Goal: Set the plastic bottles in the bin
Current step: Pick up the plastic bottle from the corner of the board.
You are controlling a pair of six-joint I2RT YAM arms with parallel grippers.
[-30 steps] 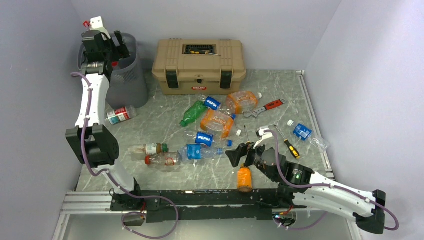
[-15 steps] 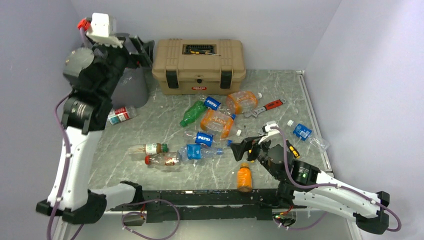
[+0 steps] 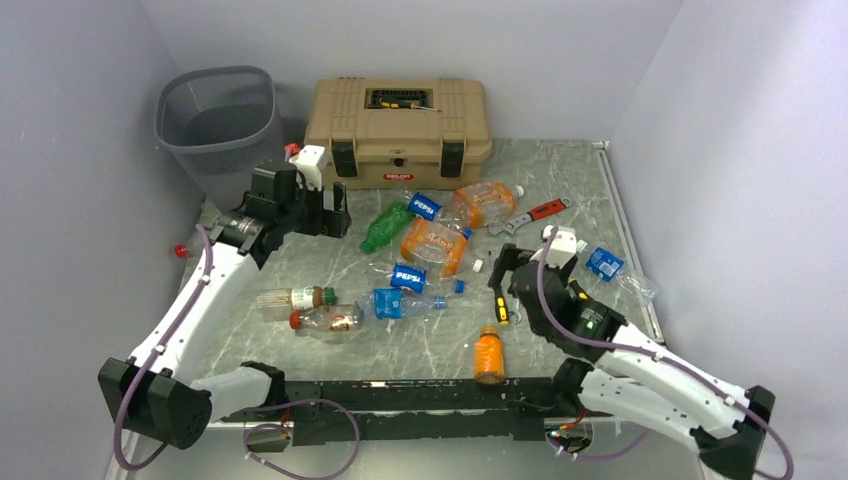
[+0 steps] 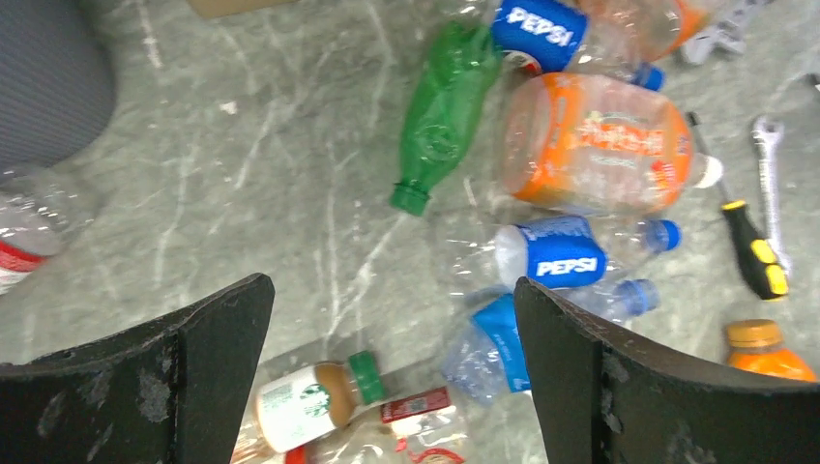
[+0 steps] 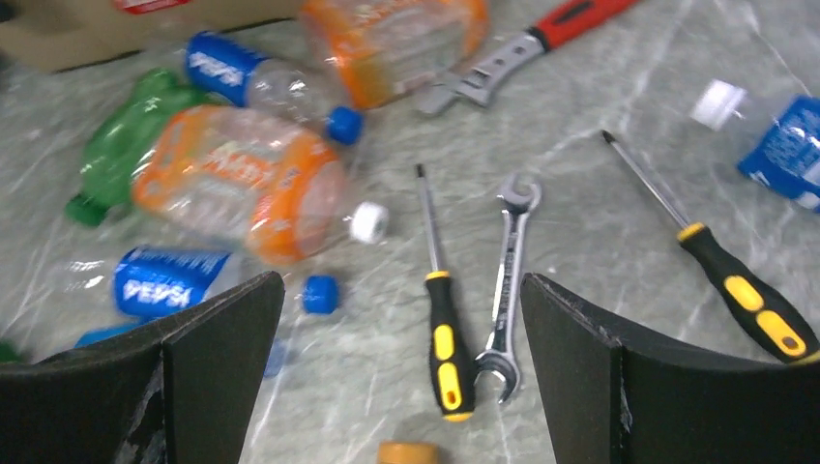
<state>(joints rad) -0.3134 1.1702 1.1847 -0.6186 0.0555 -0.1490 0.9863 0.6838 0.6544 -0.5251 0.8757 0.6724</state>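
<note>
While the left pincer (image 4: 392,285) hangs spread wide and empty near a green bottle (image 4: 440,116), the right pincer (image 5: 401,280), spread and empty too, hovers over a yellow-handled screwdriver (image 5: 443,338) and a wrench (image 5: 507,280). Scattered plastic bottles (image 3: 432,245) lie mid-way across the counter (image 3: 300,250); the bin (image 3: 228,160) stands upright, far left corner.

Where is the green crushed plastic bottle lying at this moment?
In the top view, the green plastic bottle lies on its side near the table's middle, just in front of the tan plastic toolbox, with a blue-labelled Pepsi bottle at its right.
</note>
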